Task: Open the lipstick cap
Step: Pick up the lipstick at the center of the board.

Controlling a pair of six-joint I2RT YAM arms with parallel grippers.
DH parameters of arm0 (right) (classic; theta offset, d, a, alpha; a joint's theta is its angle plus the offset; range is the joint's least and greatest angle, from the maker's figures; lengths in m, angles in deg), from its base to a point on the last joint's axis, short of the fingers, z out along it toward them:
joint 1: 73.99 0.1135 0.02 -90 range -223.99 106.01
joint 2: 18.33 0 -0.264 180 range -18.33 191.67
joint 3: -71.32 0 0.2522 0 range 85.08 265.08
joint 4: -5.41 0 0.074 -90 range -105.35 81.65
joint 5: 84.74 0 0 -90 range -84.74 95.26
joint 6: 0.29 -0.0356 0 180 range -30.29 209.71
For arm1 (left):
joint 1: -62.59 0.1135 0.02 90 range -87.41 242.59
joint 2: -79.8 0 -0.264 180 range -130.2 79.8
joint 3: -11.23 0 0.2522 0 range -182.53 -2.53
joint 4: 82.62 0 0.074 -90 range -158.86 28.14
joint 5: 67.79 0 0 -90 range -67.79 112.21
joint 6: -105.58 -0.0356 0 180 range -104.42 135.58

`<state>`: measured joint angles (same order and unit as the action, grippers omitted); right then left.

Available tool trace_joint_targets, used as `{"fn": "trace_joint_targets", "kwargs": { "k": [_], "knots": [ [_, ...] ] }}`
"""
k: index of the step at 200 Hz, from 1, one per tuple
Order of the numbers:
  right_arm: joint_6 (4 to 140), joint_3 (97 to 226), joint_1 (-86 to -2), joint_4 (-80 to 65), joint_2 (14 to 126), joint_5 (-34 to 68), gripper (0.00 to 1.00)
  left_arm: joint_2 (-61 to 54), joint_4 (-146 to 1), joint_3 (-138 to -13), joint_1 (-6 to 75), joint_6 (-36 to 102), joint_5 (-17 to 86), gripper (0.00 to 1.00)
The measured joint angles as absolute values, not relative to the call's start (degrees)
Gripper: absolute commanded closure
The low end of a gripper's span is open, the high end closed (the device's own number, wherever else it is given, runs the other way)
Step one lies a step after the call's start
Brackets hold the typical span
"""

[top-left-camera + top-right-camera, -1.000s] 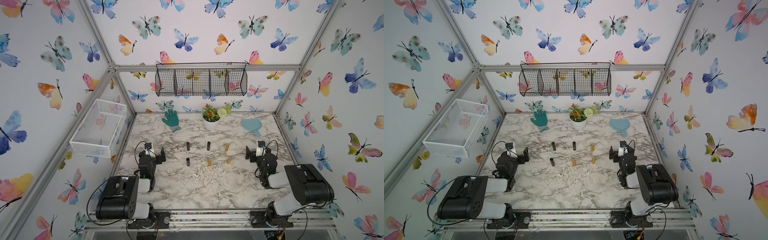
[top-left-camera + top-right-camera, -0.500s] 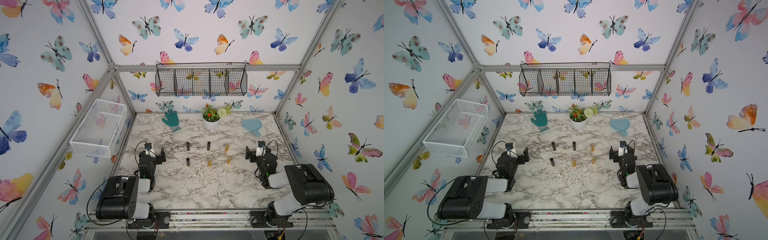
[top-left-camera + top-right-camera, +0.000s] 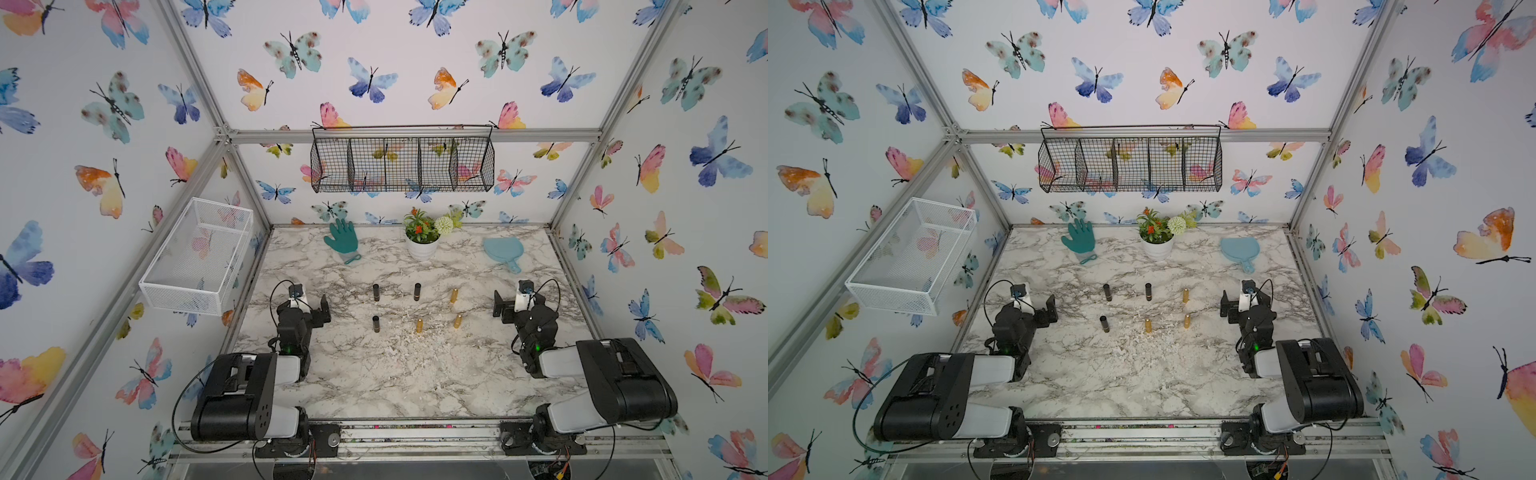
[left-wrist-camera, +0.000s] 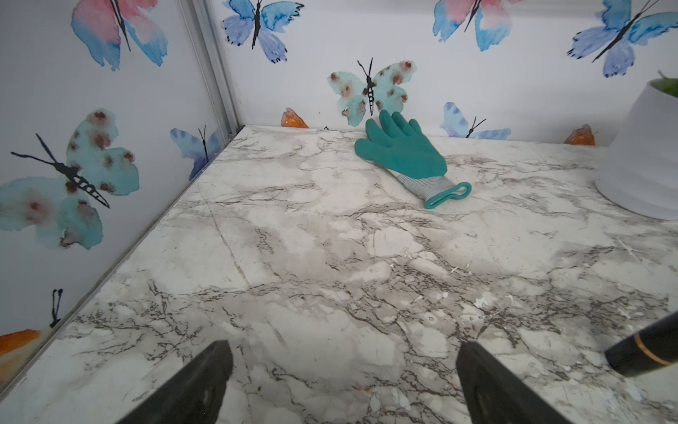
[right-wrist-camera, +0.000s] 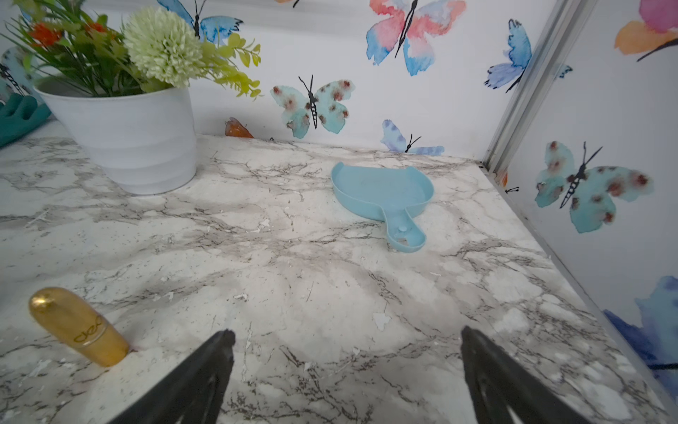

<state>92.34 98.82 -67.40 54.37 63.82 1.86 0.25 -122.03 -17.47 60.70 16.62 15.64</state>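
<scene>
We see a marble surface (image 3: 395,374) from above. At its centre stand three black lipsticks (image 3: 376,292), toward 9 o'clock, and three gold lipsticks (image 3: 454,295), toward 3 o'clock. The left end effector (image 4: 343,352), at 9 o'clock, and right end effector (image 5: 345,341), at 3 o'clock, gape wide (both empty), apart from the lipsticks. A glove (image 3: 341,239) lies at 11 o'clock.

The left arm (image 3: 266,374) and the right arm (image 3: 602,370) are built alike: a boxy black motor housing (image 3: 232,403), rounded white shells (image 3: 286,417) at the joints, then a slimmer black forearm (image 3: 293,328) carrying a small green light (image 3: 286,348). A white camera block (image 3: 299,300) tops each wrist, fed by a thin black cable (image 3: 286,281) that loops free. Small round holes (image 3: 259,415) dot the left housing's side. The fingers (image 4: 205,381) are matte black wedges.
</scene>
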Motion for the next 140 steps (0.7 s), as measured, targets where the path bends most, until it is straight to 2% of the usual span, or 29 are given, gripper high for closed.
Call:
{"fn": "trace_joint_targets", "kwargs": {
  "k": [22,60,72,103,124,140],
  "knots": [
    [91.3,102.4,-67.4,49.1,57.2,2.4,0.02,2.2,-114.8,-23.6,60.7,17.2,13.3,0.0],
    [83.8,112.0,-67.4,37.7,50.5,2.7,0.02,6.4,-99.4,-32.3,60.0,18.9,9.6,0.1],
    [81.8,115.6,-67.4,34.2,50.4,4.0,0.02,7.2,-94.1,-35.5,59.1,19.5,8.9,0.17],
    [77.1,122.0,-67.6,26.8,51.7,11.2,0.16,7.2,-77.7,-47.7,54.0,21.5,9.3,0.24],
    [73.9,124.5,-67.6,22.4,52.7,14.5,0.24,3.9,-67.1,-57.9,51.7,23.2,13.2,0.06],
    [71.5,125.9,-67.6,19.1,52.6,15.8,0.26,-0.8,-58.6,-66.9,50.0,24.4,16.9,0.12]
  ]
}}
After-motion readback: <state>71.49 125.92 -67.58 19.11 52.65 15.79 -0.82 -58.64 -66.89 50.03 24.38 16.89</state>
